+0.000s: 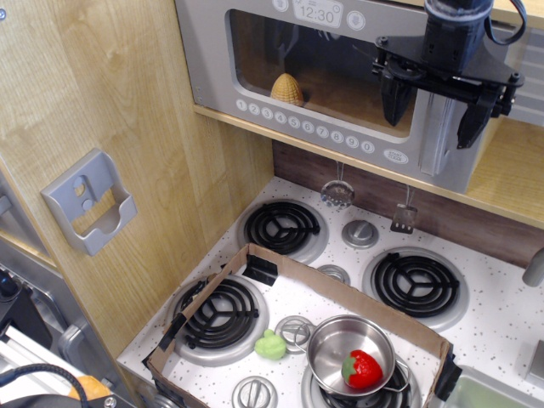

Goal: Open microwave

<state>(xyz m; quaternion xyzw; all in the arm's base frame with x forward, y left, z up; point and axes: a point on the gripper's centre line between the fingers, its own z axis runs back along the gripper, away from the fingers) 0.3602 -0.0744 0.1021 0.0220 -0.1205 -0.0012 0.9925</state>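
Note:
The grey toy microwave (221, 51) sits on a wooden shelf at the top, door closed, with a see-through window, a row of round white buttons (306, 127) and a clock print reading 12:30. A yellow corn-like toy (287, 88) is inside. Its silver vertical handle (436, 134) is at the door's right edge. My black gripper (432, 110) is open, its two fingers hanging either side of the handle's upper part, left finger (394, 100) in front of the window, right finger (473, 119) past the door edge.
Below is a toy stove with black burners (282, 226). A cardboard tray (255, 255) holds a steel pot (340, 340) with a red strawberry (361, 369) and a green toy (270, 345). A grey wall bracket (88, 202) hangs on the left wooden panel.

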